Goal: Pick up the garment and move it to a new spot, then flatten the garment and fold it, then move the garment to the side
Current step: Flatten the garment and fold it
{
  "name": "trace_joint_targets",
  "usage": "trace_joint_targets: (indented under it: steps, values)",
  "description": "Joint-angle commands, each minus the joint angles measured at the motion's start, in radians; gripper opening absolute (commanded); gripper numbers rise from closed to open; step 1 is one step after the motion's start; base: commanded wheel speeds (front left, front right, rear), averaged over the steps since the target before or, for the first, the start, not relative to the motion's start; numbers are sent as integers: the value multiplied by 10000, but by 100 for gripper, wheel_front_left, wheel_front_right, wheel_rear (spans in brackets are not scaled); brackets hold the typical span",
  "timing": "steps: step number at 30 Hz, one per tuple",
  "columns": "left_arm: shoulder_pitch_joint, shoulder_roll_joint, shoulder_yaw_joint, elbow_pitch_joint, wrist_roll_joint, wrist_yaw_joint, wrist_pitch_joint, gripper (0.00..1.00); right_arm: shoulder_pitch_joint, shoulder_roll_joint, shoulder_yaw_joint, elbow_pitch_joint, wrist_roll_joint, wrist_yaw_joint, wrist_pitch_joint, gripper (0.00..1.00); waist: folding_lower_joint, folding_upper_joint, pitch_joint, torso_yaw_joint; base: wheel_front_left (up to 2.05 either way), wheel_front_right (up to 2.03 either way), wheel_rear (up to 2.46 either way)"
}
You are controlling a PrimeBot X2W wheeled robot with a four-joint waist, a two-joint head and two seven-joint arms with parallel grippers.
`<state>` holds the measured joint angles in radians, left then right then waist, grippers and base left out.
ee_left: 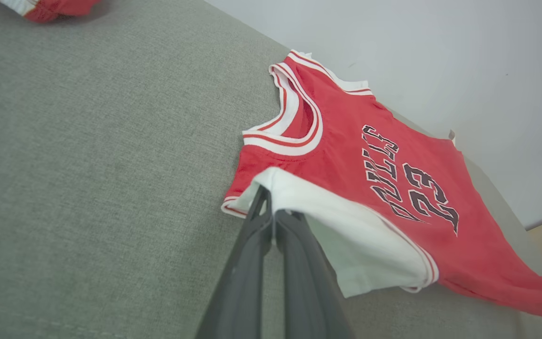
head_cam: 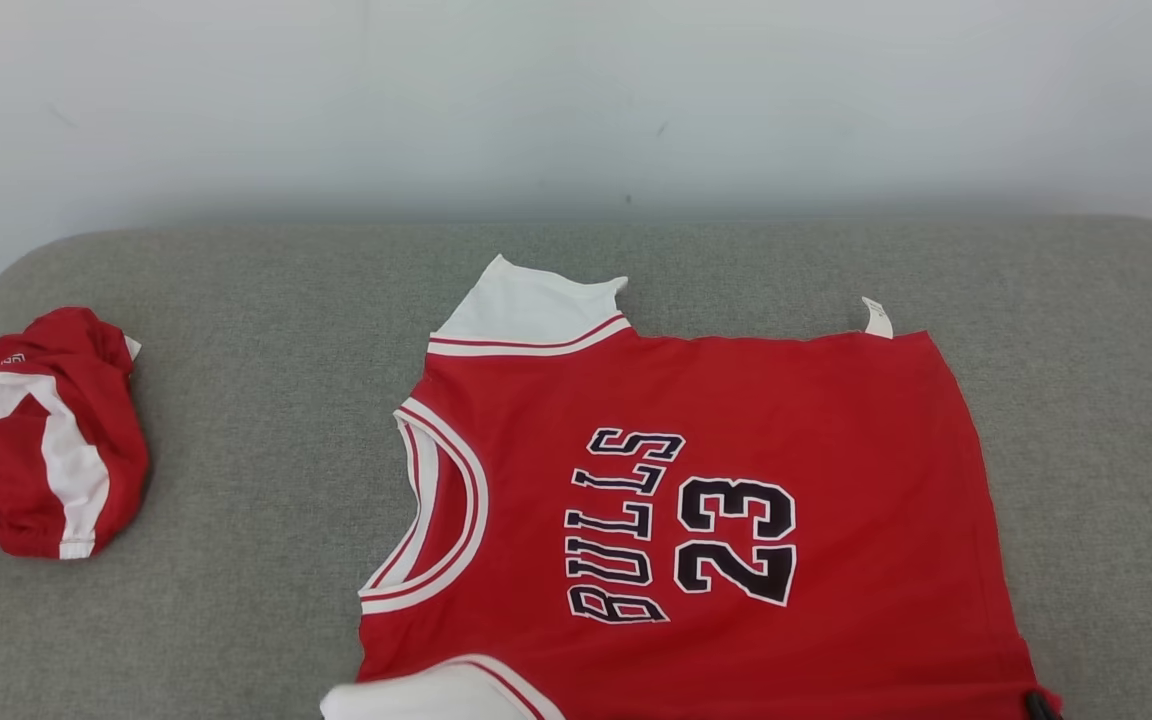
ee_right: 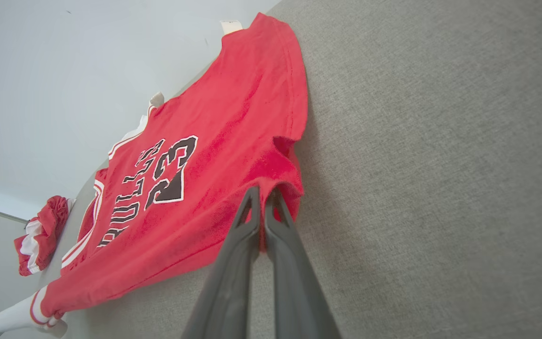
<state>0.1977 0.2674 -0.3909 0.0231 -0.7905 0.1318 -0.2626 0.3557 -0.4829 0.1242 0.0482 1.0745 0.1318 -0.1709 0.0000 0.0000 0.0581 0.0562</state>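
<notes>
Jersey [head_cam: 716, 500] lies long axis left-right across head view. Left gripper [ee_left: 271, 214] pinches white sleeve [ee_left: 346, 226], right gripper [ee_right: 262, 197] pinches red hem corner [ee_right: 286, 186]. Both at frame bottom edge, garment extends upward.

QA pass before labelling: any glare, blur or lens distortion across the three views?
Head view: soft even light, no glare, jersey lettering crisp, faint shadow beside the crumpled red garment. Left wrist view: scene tilted, left gripper slightly soft near the lens. Right wrist view: wide-angle stretch, right gripper soft, lettering legible.
</notes>
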Motion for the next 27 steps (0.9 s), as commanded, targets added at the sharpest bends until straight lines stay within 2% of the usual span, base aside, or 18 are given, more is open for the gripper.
trace_joint_targets:
  steps: [1,6,16,27]
  values:
    - [-266,101,28,-44,104,-58,-10,0,-196,102,-33,-123,-47,-23,120,0,0,0,-18,-33,0,0,0]
    - [-1103,444,25,55,319,-212,308,0,-795,318,-80,-268,-89,-23,620,0,0,0,5,-218,0,0,0]
    - [-3380,853,-205,1155,627,-869,1134,0,-2891,849,-41,588,-364,-23,1546,0,0,0,569,-630,0,0,0]
    - [-5758,710,-377,3430,675,-1482,1620,0,-5571,1195,4,2778,-1183,-23,1690,0,0,0,1196,-932,0,0,0]
